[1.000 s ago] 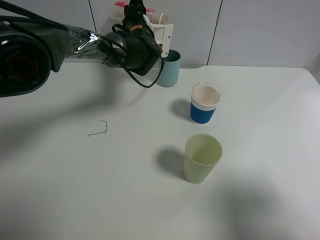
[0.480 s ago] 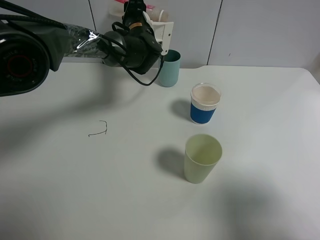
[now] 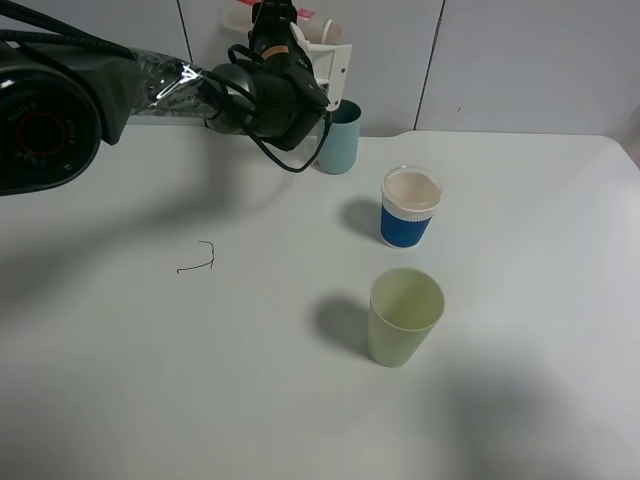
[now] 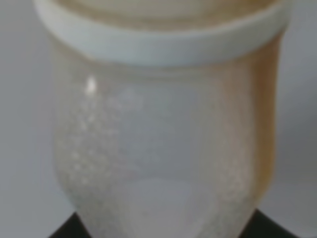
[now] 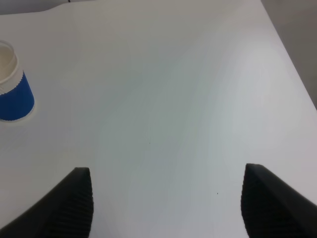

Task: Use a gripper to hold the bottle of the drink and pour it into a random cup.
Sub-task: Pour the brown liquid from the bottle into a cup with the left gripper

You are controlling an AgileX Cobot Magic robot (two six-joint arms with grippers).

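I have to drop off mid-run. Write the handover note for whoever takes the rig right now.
Left gripper: shut on the bottle, held raised and tilted by the teal cup at the back of the table.
Right gripper: open, empty, over bare table.
Blue cup and pale yellow-green cup stand further forward; neither shows any drink.
Done: bottle grasped, lifted, brought to the teal cup.
Left: no stream is visible and the teal cup's inside is hidden, so check the pour, finish it, then right the bottle.
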